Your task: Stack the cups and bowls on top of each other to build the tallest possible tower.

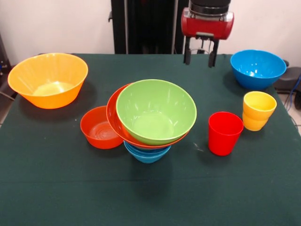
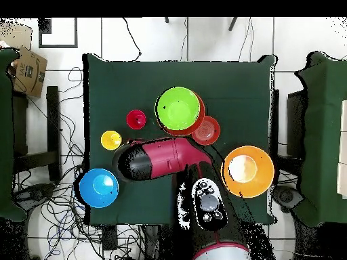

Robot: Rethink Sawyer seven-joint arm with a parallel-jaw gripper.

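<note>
Your gripper (image 1: 200, 57) hangs open and empty at the far side of the table. The red cup (image 1: 225, 133) stands upright nearer the camera, just right of the tower (image 1: 153, 117).

tower (image 1: 151, 120): tilted green bowl in red-orange bowl on blue bowl, mid-tabletop
cups: red cup (image 1: 225, 133), yellow cup (image 1: 257, 110), upright, side by side
</note>
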